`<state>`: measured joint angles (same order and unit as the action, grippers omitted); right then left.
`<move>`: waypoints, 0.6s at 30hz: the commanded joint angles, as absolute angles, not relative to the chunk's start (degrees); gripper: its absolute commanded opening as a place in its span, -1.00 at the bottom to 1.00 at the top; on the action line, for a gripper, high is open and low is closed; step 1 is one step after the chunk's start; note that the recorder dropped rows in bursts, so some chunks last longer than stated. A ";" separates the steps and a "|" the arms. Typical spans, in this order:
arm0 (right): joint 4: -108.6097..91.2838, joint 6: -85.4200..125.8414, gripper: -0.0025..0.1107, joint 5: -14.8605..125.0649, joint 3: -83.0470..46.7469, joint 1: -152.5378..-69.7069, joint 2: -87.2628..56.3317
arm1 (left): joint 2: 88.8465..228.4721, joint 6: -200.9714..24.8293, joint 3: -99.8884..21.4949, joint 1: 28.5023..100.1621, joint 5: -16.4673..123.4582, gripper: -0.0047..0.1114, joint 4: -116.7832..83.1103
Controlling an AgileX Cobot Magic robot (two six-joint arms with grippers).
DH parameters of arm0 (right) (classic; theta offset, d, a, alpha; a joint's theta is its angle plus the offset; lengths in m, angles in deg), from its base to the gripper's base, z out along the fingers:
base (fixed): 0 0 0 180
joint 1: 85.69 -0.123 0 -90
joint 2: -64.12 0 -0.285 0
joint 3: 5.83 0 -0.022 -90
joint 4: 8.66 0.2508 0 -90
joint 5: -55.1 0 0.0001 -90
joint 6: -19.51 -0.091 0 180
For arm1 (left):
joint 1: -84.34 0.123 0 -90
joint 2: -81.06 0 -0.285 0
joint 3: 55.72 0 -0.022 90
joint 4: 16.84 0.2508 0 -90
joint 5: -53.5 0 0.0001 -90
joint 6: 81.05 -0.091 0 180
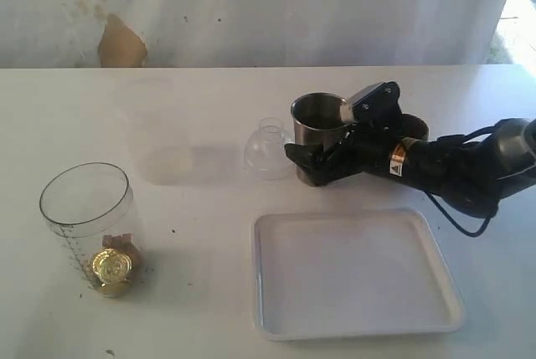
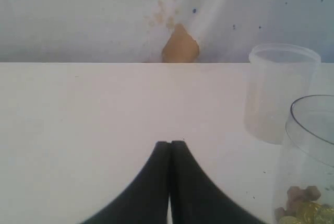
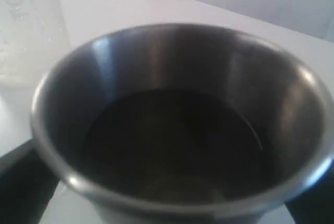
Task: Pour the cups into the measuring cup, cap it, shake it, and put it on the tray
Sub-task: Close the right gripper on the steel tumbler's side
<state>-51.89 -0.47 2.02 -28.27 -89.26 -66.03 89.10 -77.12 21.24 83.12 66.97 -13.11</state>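
Beyond the white plastic tray (image 1: 352,279), far from the tall clear graduated measuring cup (image 1: 84,208) holding gold coins (image 1: 111,269), the right gripper (image 1: 314,162) is open around the seemingly empty steel tumbler (image 1: 316,123): pouring looks done, so fetch the clear dome lid (image 1: 268,151) alongside.

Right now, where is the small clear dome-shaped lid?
In the exterior view, the clear dome-shaped lid sits on the white table near centre, just left of the stainless-steel tumbler and beyond the white rectangular tray.
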 commanded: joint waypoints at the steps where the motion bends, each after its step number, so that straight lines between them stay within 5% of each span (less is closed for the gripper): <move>1: -51.84 -0.15 0.90 -0.95 -28.27 -89.25 -69.28 | 88.85 -77.00 21.49 83.03 66.87 -0.92 -13.08; 18: -51.84 -0.15 0.90 -5.32 -26.30 -89.25 -70.73 | 88.85 -77.00 21.49 83.03 66.87 -0.92 -13.08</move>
<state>-52.29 0.03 -4.46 -26.52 -89.26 -70.80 89.10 -77.12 21.24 83.12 66.97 -13.11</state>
